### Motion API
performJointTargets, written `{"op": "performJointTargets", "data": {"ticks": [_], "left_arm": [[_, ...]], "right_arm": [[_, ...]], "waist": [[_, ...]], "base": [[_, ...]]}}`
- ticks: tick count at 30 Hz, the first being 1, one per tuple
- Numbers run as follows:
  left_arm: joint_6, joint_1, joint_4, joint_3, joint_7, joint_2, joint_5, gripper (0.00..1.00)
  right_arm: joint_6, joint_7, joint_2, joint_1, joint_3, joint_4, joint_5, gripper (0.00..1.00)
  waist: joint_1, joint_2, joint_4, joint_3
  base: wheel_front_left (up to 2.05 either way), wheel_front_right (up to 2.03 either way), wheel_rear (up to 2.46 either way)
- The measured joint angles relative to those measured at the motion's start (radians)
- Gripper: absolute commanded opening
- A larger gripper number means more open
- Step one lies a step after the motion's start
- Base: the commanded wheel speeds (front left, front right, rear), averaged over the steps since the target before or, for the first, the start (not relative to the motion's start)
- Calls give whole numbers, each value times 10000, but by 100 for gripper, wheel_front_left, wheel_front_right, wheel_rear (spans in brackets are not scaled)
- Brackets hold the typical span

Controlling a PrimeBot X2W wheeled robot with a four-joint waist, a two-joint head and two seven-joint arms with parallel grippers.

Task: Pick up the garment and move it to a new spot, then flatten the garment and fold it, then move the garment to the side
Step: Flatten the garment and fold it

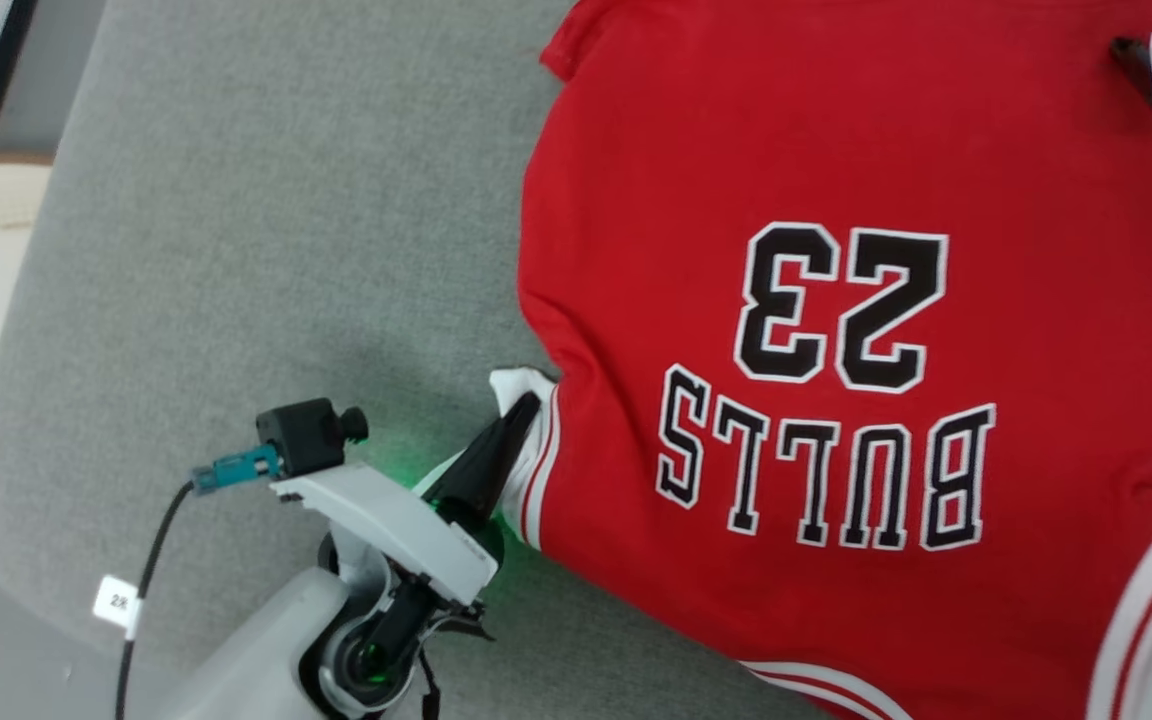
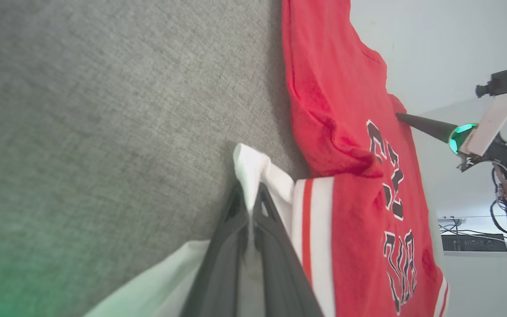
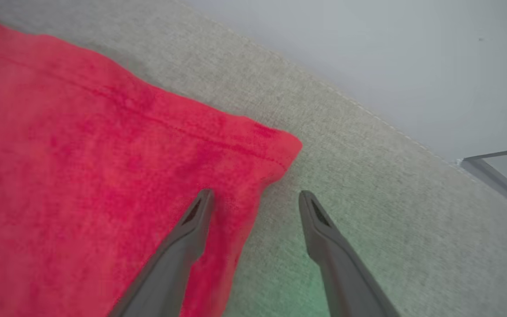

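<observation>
From my station I see the garment spread print side up on a grey upholstered surface, taking up the right half of the head view. Its long axis runs away from the robot, leaning slightly right at the far end. The "BULLS 23" lettering reads upside down to me, so the shoulders and sleeves point toward the robot and the hem lies at the far end. The left end effector is pinched narrow on the near-left white sleeve, just outside the red-and-white striped trim; in the left wrist view the white cloth stands up between the two dark fingers, which are pressed together around it. The right end effector is spread wide and holds nothing. It sits by a far hem corner of the garment, one finger over the red cloth and the other over bare grey fabric just beside the edge. I cannot tell whether either fingertip touches what is under it.
</observation>
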Motion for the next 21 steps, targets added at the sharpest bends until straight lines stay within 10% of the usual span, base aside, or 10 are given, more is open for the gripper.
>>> {"op": "performJointTargets", "data": {"ticks": [12,14,15,21], "left_arm": [[-577,-444,376,-115,-90,-552,102,0],[-627,-474,433,-115,-94,-573,100,0],[-642,-478,462,-111,-104,-587,98,0],[-654,-546,614,-88,-115,-640,98,0]], "right_arm": [[-27,1243,456,-1638,-109,1923,-685,100],[-58,1262,468,-1670,6,1927,-637,46],[-58,1281,466,-1672,77,1929,-594,0],[2,646,564,-1580,217,2056,-447,0]], "waist": [[0,0,697,862],[0,0,750,900],[0,0,752,897],[0,0,654,767]], "base": [[0,0,0],[0,0,0],[0,0,0],[0,0,0]]}}
